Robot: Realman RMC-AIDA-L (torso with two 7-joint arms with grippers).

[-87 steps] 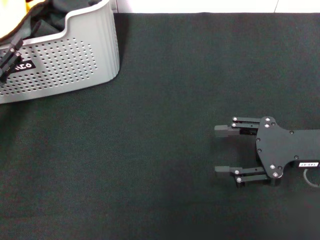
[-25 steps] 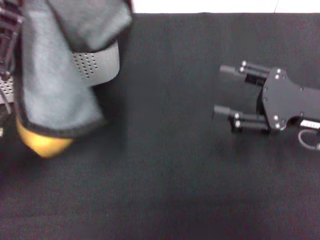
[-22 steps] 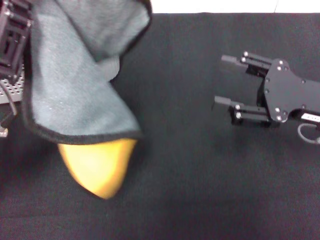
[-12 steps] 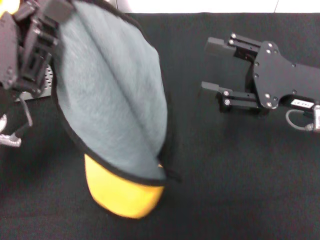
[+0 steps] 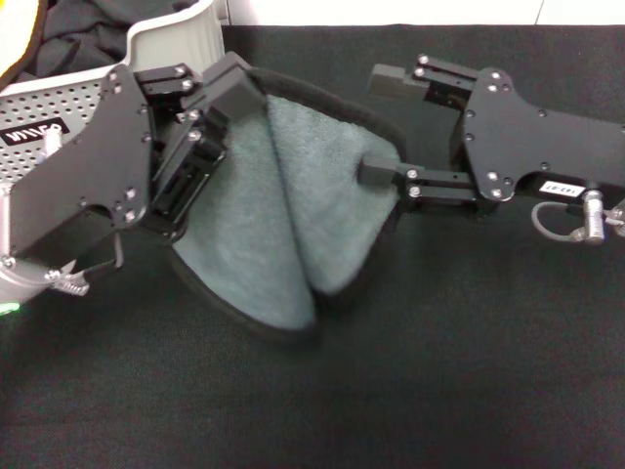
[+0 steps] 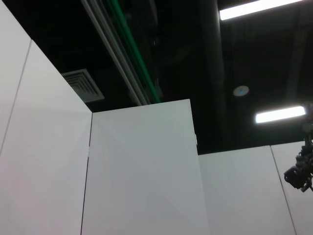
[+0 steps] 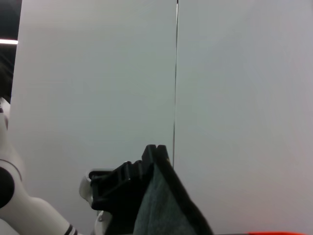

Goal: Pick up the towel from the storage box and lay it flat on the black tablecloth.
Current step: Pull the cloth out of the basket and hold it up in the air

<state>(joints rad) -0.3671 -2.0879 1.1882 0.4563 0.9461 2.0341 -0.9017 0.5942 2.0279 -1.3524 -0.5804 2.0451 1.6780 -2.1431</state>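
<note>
In the head view the towel (image 5: 283, 215) hangs folded, grey-green face out with black trim, its lower end hanging free above the black tablecloth (image 5: 449, 352). My left gripper (image 5: 210, 112) is shut on the towel's upper left edge, just right of the storage box (image 5: 176, 39). My right gripper (image 5: 381, 127) is open, its fingers on either side of the towel's right edge, the nearer fingertip (image 5: 376, 174) over the plush. The right wrist view shows the towel's trimmed edge (image 7: 164, 205) and the left gripper (image 7: 117, 188) behind it. The orange-yellow face is hidden.
The storage box stands at the back left with its black label (image 5: 34, 132), dark cloth (image 5: 88, 20) and a yellow piece (image 5: 15, 39) inside. The table's white far edge (image 5: 391, 12) runs along the back. The left wrist view shows ceiling, white panels and a black device at the right edge.
The left gripper has carried the towel out of the box, rightward and up; its orange end no longer shows. The right gripper has moved left and up to the towel's right edge.
</note>
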